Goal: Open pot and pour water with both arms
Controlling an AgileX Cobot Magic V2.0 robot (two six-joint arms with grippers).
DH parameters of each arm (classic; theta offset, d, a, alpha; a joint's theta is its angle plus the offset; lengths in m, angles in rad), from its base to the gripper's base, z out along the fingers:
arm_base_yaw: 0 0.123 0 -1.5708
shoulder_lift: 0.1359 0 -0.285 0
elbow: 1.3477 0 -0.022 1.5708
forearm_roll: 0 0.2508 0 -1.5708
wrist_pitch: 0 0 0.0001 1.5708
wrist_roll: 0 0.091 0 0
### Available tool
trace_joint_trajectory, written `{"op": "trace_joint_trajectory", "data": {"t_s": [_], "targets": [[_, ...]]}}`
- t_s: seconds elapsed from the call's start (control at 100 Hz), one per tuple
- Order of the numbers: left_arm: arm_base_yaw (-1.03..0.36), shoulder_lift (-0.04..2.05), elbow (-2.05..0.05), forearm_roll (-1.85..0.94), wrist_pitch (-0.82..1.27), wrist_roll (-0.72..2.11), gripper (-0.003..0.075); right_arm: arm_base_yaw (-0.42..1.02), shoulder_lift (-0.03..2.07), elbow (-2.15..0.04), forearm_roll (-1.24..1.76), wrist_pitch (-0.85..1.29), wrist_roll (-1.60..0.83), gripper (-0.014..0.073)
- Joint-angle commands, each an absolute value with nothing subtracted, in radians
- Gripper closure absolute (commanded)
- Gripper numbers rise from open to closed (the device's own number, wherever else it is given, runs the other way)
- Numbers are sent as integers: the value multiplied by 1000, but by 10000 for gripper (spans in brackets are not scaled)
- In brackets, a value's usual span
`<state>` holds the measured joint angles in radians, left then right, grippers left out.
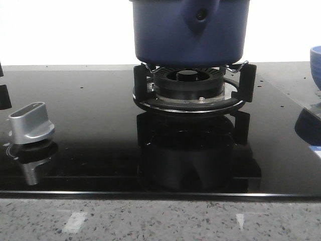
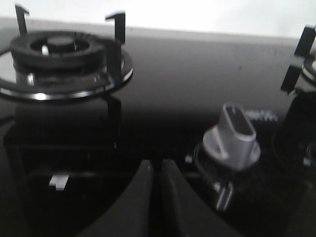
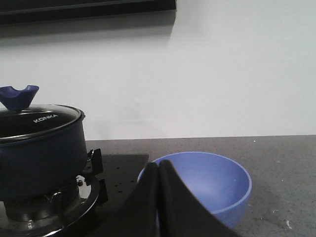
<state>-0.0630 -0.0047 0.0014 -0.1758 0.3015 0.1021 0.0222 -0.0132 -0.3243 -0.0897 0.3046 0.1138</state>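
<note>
**Pot lidded on its burner, both claws shut and empty**

Front view: the pot (image 1: pixel 190 32) sits on the burner stand (image 1: pixel 193 85) near the middle of the black glass hob (image 1: pixel 90 125), its pointed handle mount with the small hole facing the camera. The prongs of the stand carry its base, so it rests level above the burner ring. A silver control knob (image 1: pixel 31 123) stands well to the left. At the right edge a sliver of the lighter blue bowl (image 1: pixel 316 57) shows, off the glass on the grey counter. Neither arm appears here.

Left wrist view: the left gripper (image 2: pixel 155 170) hangs low over the hob with its 2 fingers pressed together and nothing between them. The knob (image 2: pixel 233 138) is near, to one side of the fingers; a second, bare burner (image 2: pixel 61 57) lies farther off. The pot is not in sight, so this arm looks parked away from it.

Right wrist view: the right gripper (image 3: pixel 158 170) is likewise closed on nothing, just in front of the bowl (image 3: pixel 212 182). The pot (image 3: pixel 42 153) sits beside the bowl, well apart from the fingers, with its glass lid (image 3: pixel 37 121) and blue lid knob (image 3: pixel 19 96) in place. Judging by that, opening has not yet begun, and the bowl beside the hob is probably placed there to receive the water.
</note>
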Motion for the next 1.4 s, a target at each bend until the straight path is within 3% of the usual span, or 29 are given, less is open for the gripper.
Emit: {"op": "trace_joint_trajectory", "data": {"t_s": [0.0,1.07,1.39], "targets": [[-51,-33,32,-177,293,90,740,25,-7,-347,-103,222,105,668],[-42,-31,32,-179,292,90,740,21,-7,-347,-103,220,105,668],[-42,-31,32,-179,292,90,740,-9,-9,-247,-219,348,109,668]]}}
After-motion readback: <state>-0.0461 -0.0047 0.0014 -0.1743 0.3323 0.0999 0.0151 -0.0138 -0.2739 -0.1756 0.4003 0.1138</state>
